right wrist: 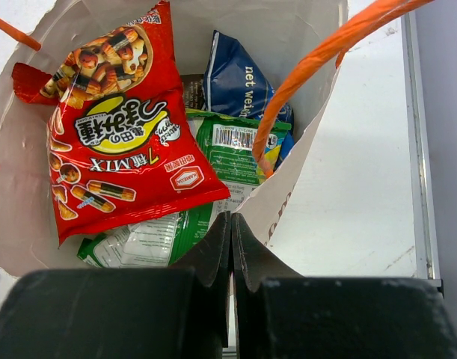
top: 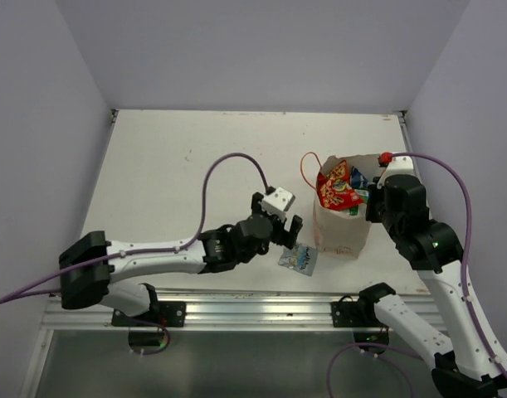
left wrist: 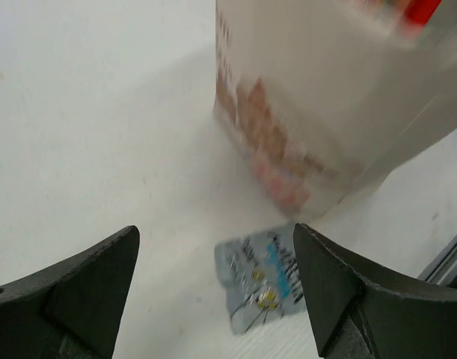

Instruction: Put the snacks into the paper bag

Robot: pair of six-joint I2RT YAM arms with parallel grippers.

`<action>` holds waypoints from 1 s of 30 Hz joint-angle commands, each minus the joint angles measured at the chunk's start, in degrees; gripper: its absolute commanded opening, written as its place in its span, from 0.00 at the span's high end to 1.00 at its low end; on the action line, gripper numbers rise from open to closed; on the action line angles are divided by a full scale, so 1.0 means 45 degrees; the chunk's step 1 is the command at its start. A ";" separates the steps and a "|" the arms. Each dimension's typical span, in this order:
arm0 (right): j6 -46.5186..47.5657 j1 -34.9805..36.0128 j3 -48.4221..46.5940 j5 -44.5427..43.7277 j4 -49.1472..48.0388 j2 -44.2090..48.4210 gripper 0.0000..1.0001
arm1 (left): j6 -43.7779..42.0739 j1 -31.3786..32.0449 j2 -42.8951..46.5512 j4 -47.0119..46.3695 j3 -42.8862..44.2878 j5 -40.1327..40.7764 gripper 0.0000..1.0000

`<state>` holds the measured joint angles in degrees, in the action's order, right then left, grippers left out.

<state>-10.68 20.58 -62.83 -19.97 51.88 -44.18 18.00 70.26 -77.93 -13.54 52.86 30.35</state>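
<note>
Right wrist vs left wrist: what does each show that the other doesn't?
Right wrist only: the inside of the paper bag, holding a red packet, blue packet and green packet; right tool shut on its rim. Left wrist only: silver-blue packet lying on the table beside the bag's base, below the open left tool. Both: the bag's wall.

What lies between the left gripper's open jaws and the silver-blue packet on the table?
Only open air separates the left gripper from the silver-blue packet, as the left wrist view shows.
</note>
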 commanded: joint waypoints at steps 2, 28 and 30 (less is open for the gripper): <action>0.0068 0.0036 -0.0198 0.0160 -0.0122 0.0073 1.00 | 0.2053 0.0051 -0.1566 0.1679 -0.0927 -0.0571 0.12; 0.0049 0.0056 -0.0101 0.0140 -0.0161 0.0228 1.00 | 0.2348 0.0988 -0.6392 0.1388 0.1221 -0.2154 0.00; 0.0048 0.0056 -0.0081 0.0121 -0.0181 0.0229 1.00 | 0.2328 0.1008 -0.6549 0.1252 0.1183 -0.2271 0.05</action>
<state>-10.68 20.58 -62.83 -19.99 51.90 -43.72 27.90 74.46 -106.37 -5.32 56.51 21.02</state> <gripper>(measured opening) 0.010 0.966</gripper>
